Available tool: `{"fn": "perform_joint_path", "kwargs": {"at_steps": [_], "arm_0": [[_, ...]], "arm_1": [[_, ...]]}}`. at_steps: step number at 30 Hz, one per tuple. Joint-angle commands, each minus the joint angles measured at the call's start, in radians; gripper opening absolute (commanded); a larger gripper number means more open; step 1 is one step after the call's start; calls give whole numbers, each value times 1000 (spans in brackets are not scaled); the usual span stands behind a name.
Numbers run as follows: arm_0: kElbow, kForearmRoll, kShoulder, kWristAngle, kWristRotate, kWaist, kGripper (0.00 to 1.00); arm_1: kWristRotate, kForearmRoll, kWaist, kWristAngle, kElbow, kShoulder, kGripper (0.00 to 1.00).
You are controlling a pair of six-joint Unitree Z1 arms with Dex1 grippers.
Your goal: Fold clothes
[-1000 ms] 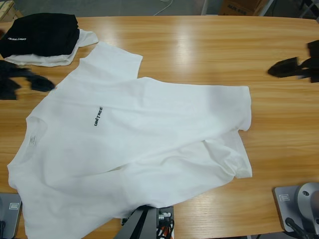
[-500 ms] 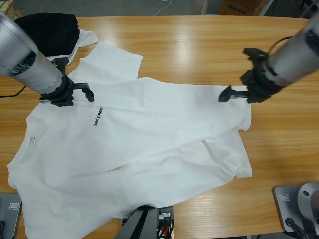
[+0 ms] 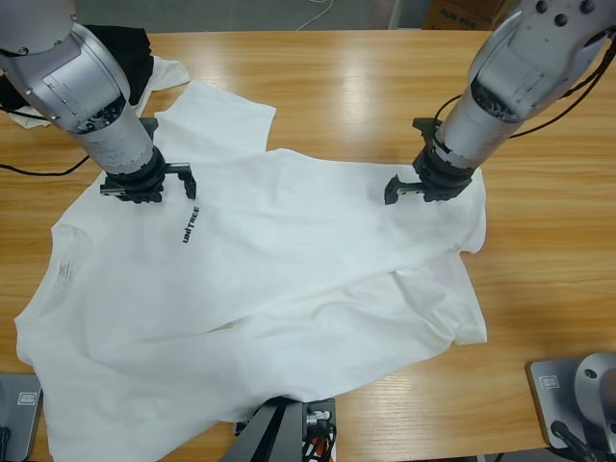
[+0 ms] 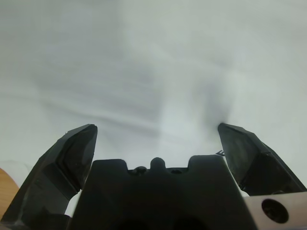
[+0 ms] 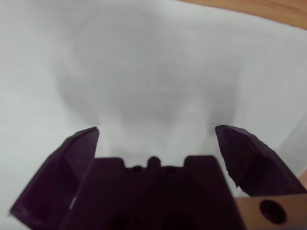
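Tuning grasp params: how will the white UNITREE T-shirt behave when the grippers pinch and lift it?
The T-shirt looks floppy: it lies flat with soft creases and a folded-over hem, so it would likely drape and sag from any pinch. Probably light, thin cotton. Both the left gripper and right gripper stand open over single-layer cloth, so a pinch may bunch it or slip.

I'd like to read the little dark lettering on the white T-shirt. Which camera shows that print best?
The high view: the print sits on the spread T-shirt, just beside the left pincer. Both wrist views show mostly plain white cloth between open jaws, with just a scrap of lettering in the left one.
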State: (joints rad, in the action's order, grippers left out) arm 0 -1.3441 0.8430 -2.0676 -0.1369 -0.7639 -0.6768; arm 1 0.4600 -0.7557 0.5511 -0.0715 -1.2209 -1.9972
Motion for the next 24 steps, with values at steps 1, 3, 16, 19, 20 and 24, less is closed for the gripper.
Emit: {"fn": "perform_joint_path", "kwargs": {"at_steps": [1, 3, 16, 19, 20, 24], "arm_0": [[-57, 11, -145, -4, -2, -4, 996], [-110, 17, -163, -4, 1, 5, 996], [-472, 176, -304, 50, 18, 59, 996], [-577, 226, -342, 53, 16, 75, 996], [-604, 239, -352, 53, 15, 79, 997], [-756, 309, -413, 60, 13, 103, 997]], "arm_1": [[0, 16, -33, 70, -8, -101, 1000], [-16, 15, -65, 83, -21, -118, 1000], [-191, -136, -353, 167, -366, -334, 1000], [-208, -226, -361, 213, -533, -399, 1000], [-208, -256, -362, 227, -585, -419, 1000], [-230, -319, -362, 224, -749, -472, 1000]]}}
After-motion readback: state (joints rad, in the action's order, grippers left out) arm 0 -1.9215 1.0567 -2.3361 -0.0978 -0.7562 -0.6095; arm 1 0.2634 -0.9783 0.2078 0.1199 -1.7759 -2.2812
